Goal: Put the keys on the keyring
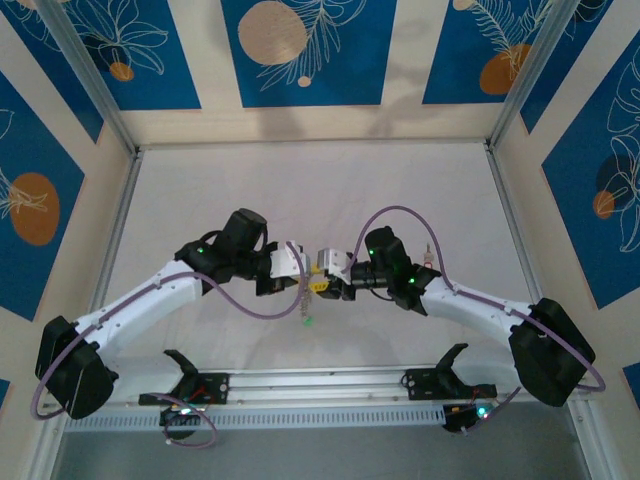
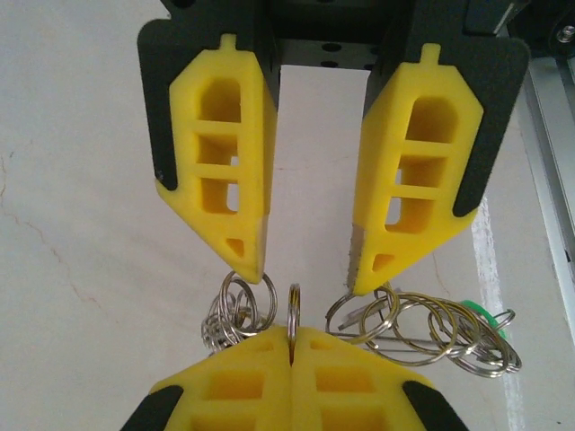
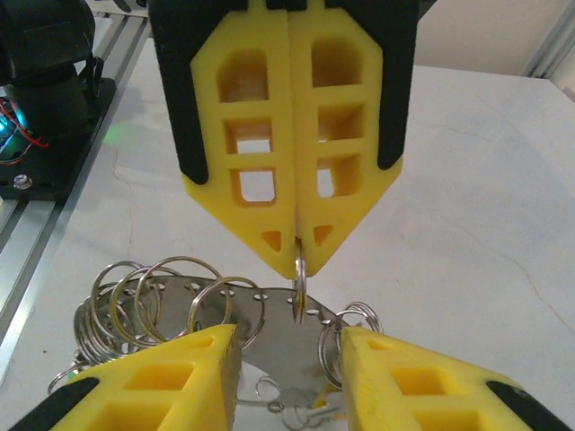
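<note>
The two arms meet over the middle of the white table. The left gripper has its yellow fingers pressed together, pinching a silvery ring seen edge-on, probably the keyring. The right gripper faces it tip to tip with its fingers spread, one on either side of that ring and touching nothing. Bunches of small split rings hang to both sides, along with a perforated metal strip. A green-tagged key dangles just below.
</note>
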{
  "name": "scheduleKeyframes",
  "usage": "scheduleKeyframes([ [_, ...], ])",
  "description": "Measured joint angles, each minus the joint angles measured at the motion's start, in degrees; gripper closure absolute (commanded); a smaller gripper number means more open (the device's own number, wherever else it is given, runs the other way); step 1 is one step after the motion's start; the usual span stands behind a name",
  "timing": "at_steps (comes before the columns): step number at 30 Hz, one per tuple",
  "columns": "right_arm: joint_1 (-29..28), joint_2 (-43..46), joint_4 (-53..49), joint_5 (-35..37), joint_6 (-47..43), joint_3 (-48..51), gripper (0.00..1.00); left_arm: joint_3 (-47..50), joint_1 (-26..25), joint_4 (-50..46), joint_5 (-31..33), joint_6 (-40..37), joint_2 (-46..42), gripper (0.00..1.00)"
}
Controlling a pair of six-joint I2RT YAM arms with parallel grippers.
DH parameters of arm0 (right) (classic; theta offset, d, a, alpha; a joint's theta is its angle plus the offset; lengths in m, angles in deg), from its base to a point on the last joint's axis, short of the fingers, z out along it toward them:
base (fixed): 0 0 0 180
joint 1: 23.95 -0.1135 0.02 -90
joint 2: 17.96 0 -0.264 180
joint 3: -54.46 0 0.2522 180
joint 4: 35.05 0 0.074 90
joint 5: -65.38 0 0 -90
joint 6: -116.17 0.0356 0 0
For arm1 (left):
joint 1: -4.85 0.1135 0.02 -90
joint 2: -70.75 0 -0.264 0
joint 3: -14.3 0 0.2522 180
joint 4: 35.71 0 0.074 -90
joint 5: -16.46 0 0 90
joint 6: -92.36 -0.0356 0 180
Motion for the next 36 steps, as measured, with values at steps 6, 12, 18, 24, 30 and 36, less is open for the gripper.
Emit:
scheduleKeyframes([
  [6,-0.6,-1.4,0.7,0.1,0.0,-0.3,0.7,0.0,-0.1,0.0,0.0,-0.4,0.3,1.0],
  [12,-1.3,-3.2,1.5,0.5,0.2,-1.5,0.84,0.0,-0.6,0.0,0.4,-1.0,0.6,1.0],
  [18,-1.5,-3.4,2.0,0.9,0.8,-1.8,1.0,-0.2,-0.6,0.0,1.2,-0.8,0.6,0.85],
  [24,-1.4,-3.1,8.7,0.5,2.6,1.8,1.0,-0.1,-0.6,0.8,1.4,0.0,-1.5,0.81],
  [30,0.2,-0.5,18.2,-2.1,6.4,8.3,1.0,2.4,-0.6,2.5,1.2,-0.8,-6.8,0.79],
  [36,1.2,-0.2,23.2,-4.4,8.8,9.4,1.0,2.9,-0.6,3.7,-0.5,-0.7,-6.8,0.76],
])
